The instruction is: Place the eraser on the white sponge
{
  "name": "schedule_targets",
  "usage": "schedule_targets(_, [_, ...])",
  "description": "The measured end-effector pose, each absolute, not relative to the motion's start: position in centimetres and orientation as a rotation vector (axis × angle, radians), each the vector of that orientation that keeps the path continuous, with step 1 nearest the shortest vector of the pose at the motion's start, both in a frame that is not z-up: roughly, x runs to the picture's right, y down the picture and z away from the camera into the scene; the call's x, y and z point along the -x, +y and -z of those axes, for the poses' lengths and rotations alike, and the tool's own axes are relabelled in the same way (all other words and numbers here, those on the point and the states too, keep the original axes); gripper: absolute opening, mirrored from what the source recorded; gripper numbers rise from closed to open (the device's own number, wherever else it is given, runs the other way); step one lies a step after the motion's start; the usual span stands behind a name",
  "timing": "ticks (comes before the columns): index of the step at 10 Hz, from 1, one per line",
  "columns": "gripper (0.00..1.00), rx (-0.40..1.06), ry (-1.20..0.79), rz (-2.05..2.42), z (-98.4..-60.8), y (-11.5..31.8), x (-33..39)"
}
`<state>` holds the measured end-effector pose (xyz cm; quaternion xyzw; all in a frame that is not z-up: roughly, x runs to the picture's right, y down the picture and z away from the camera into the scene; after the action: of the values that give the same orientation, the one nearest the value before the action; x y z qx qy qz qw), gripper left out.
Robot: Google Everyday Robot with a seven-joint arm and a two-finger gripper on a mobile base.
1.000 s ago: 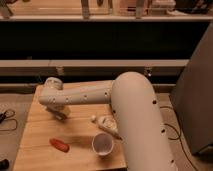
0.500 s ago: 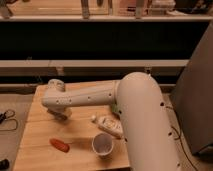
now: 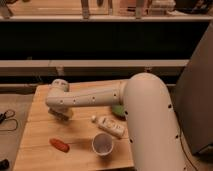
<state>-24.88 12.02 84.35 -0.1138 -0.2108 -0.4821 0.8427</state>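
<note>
- Gripper (image 3: pixel 61 114): low over the left part of the wooden table (image 3: pixel 40 131), at the end of the arm (image 3: pixel 90 97), which reaches across from the right. The dark fingers point down at the tabletop and are pressed together.
- Whether anything is pinched between them cannot be made out, as the wrist housing hides the tips.
- Eraser: not identifiable as a separate object anywhere on the table. Judgement: given the low, closed pose at that spot, it is most likely under or between the fingers, and this is the pick-up step.
- White sponge: no small flat white block is visible. It may be hidden behind the forearm or the large rounded shoulder shell on the right. Its position is unconfirmed.
- Arm: smooth matte white shell in tubular segments with small dark fastener dots. It lies nearly level over the table, presumably so the fingers can come straight down.
- Table: pale wood planks with visible grain, flat and unvarnished-looking.
- Near left: an elongated red-orange object (image 3: pixel 59 145) with rounded ends, lying flat. It is well apart from the gripper.
- Near centre: a round white cup (image 3: pixel 102 145), upright, with its mouth open to the camera.
- Just beyond the cup: a white bottle (image 3: pixel 111 126) with a label, lying on its side with the cap end to the left.
- A green object (image 3: pixel 118 111) is mostly hidden by the arm.
</note>
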Motion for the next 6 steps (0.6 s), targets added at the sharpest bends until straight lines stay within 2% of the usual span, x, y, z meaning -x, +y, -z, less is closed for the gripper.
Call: schedule_targets(6, [0.01, 0.246, -0.483, 0.990, -83.8, 12.7, 23.0])
